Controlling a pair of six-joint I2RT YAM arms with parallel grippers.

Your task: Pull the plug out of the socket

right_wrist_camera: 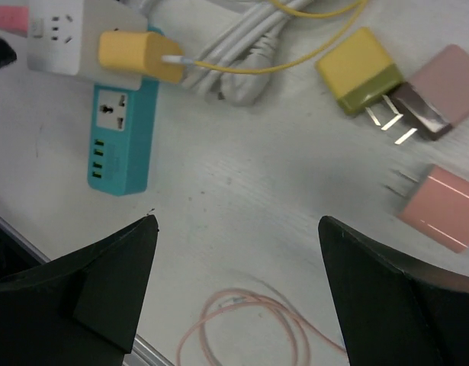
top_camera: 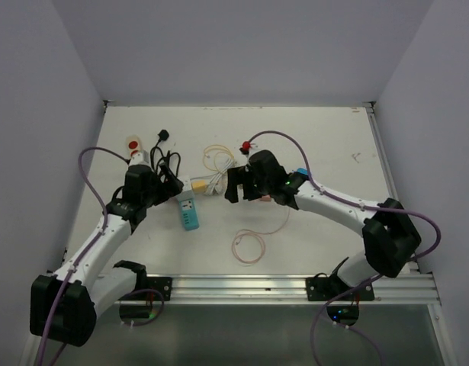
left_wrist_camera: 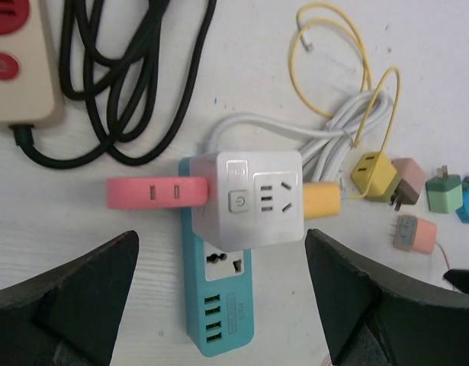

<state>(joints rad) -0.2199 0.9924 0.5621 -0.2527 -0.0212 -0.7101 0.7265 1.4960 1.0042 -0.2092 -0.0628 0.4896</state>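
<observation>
A teal power strip (left_wrist_camera: 223, 305) lies on the table with a white cube socket (left_wrist_camera: 253, 198) plugged into its upper end. A pink plug (left_wrist_camera: 154, 192) sticks out of the cube's left side and a yellow plug (left_wrist_camera: 320, 200) out of its right side, with a yellow wire running off it. My left gripper (left_wrist_camera: 221, 244) hangs open above the strip, its fingers standing wide on either side and touching nothing. My right gripper (right_wrist_camera: 238, 221) is open over bare table, to the right of the strip (right_wrist_camera: 121, 137) and below the yellow plug (right_wrist_camera: 135, 55).
A beige power strip (left_wrist_camera: 17, 61) and a coiled black cord (left_wrist_camera: 127, 84) lie at the back left. Loose chargers, yellow (right_wrist_camera: 360, 70), brown-pink (right_wrist_camera: 440, 91) and pink (right_wrist_camera: 444, 207), sit to the right. A white cable bundle (left_wrist_camera: 333, 130) and a pink cable coil (right_wrist_camera: 242, 328) lie nearby.
</observation>
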